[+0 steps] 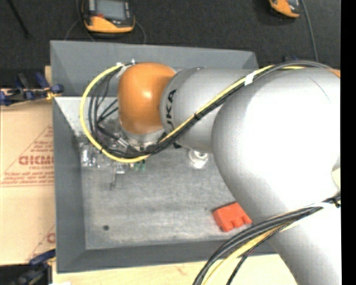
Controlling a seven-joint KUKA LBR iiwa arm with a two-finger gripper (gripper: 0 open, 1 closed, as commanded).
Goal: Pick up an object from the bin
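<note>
Reaching in from three o'clock, the grey arm (273, 135) is covering the right half of the bin (68, 218) and bending down toward its nine o'clock side. The orange cover (143, 97) on the wrist is sitting over the bin's upper left, with yellow and black cables (83, 114) looping round its nine o'clock side. Under the cover the gripper (117, 162) is hanging low over the floor, at nine o'clock from the bin's centre. The wrist is hiding it, so I cannot tell whether it is open, closed or gripping anything. A red block (231, 217) is lying at five o'clock, well apart from the gripper. A small white piece (197, 158) is resting near the centre, at the gripper's three o'clock. A silvery scrap (89, 156) is lying just beside the gripper, at its nine o'clock. A dark speck (105, 227) is sitting at seven o'clock.
</note>
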